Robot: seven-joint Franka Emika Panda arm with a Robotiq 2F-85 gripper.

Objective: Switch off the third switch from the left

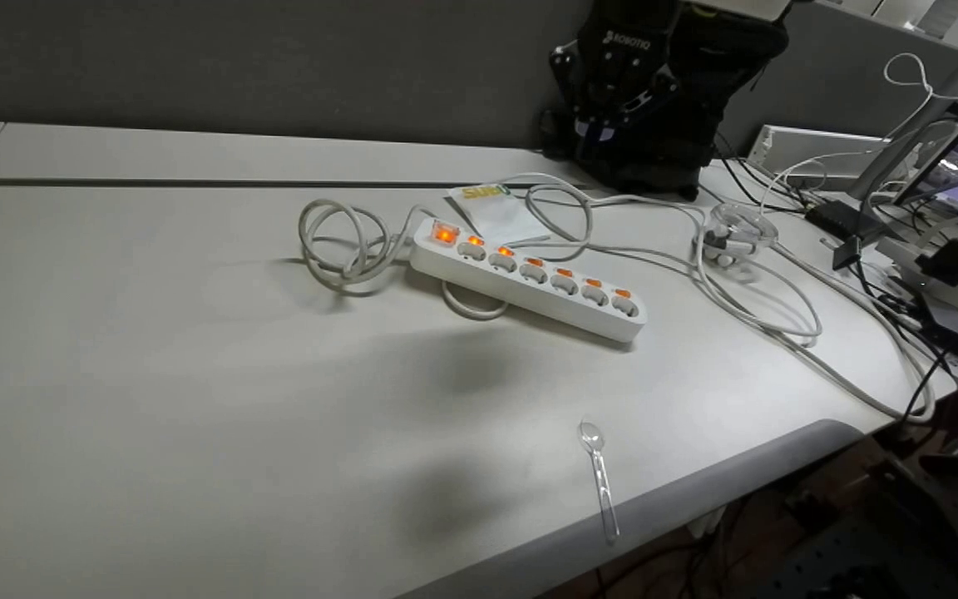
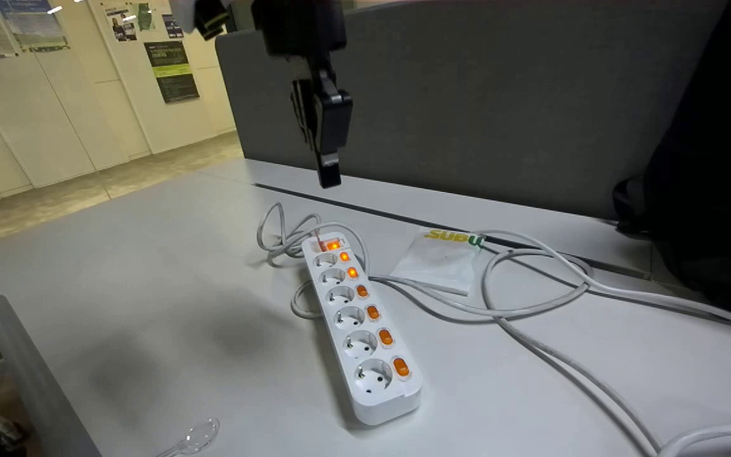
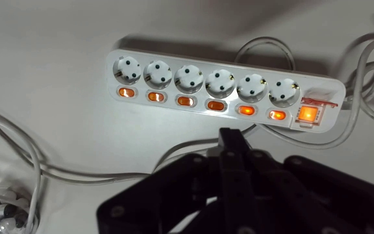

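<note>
A long white power strip [image 1: 520, 287] lies on the desk, in all views. Its large square main switch [image 1: 444, 234] glows at the left end in this exterior view. Among the small orange rockers, the third switch from the left [image 1: 535, 262] is unlit; the two to its left glow and those to its right are unlit. It also shows in an exterior view [image 2: 362, 291]. In the wrist view the order is reversed, and this switch [image 3: 216, 105] is unlit. My gripper [image 3: 234, 130] [image 2: 329, 174] is shut and empty, raised above the desk, apart from the strip.
Grey cables [image 1: 350, 241] loop around the strip. A white packet [image 1: 496, 215] lies behind it. A clear spoon [image 1: 598, 466] lies near the desk's front edge. A grey partition [image 2: 530, 101] and a black backpack [image 1: 670, 158] stand at the back. A clear container [image 1: 737, 233] holds small items.
</note>
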